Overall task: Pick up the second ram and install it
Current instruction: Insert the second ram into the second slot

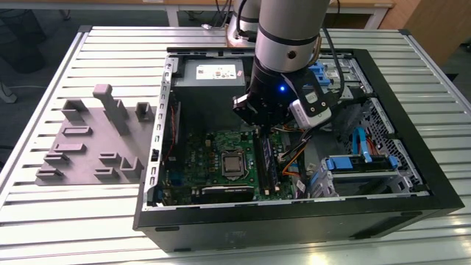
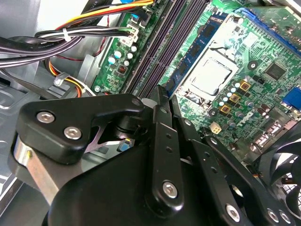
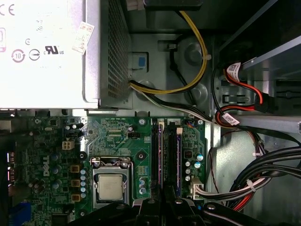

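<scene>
**Second ram: location and handling**
- The gripper (image 1: 263,130) hangs inside the open computer case (image 1: 425,144), directly above the memory slots (image 3: 167,150).
- In the exterior view a long dark stick stands on edge in that slot bank, just under the tool. This is judged to be the second ram (image 1: 268,164). Whether it is seated cannot be told.
- The tool is shut; whether it is pinching the module cannot be told.
- The module should be light, thin and stiff along its length, but fragile, since it carries bare chips and edge contacts.
- Take hold across the two flat faces near mid-length. Keep the module upright and apply load straight down into the slot.

**Surroundings**
- Table (image 1: 88,221): a slatted metal surface that carries the case.
- Fixture tray (image 1: 81,149): grey, right beside the case, toward the exterior view's left.
- Power supply (image 3: 42,52): sits beside the motherboard (image 1: 198,154), clear of the slots.
- Cable bundle (image 3: 263,165): black, red and yellow leads run near the slot bank on the side away from the processor. This is the likeliest obstruction to the tool body.
- Processor (image 3: 110,187): exposed, just beside the slots, so avoid contact with it
</scene>
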Robot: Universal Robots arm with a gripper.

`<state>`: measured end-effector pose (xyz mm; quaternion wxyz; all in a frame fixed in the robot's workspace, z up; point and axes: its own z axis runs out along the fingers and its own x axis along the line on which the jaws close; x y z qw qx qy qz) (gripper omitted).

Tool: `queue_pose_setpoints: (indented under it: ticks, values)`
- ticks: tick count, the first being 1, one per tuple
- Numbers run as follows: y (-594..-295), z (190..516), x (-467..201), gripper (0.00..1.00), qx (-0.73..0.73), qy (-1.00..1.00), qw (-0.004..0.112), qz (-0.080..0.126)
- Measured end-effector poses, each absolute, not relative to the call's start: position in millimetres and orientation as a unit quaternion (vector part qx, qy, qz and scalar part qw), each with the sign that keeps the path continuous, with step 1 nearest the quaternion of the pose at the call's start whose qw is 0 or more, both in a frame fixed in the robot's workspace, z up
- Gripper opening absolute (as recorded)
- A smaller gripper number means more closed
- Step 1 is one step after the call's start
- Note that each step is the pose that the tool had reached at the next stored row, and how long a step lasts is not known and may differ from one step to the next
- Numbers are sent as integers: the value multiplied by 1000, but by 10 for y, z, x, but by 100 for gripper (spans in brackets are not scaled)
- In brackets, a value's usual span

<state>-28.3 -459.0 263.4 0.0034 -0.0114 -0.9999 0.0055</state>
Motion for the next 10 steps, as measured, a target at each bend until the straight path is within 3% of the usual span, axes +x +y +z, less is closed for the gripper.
queue_pose_setpoints:
  ticks: [10]
  values:
    - [-4590, 2582, -280, 14, -12, -1000, 3, 5]
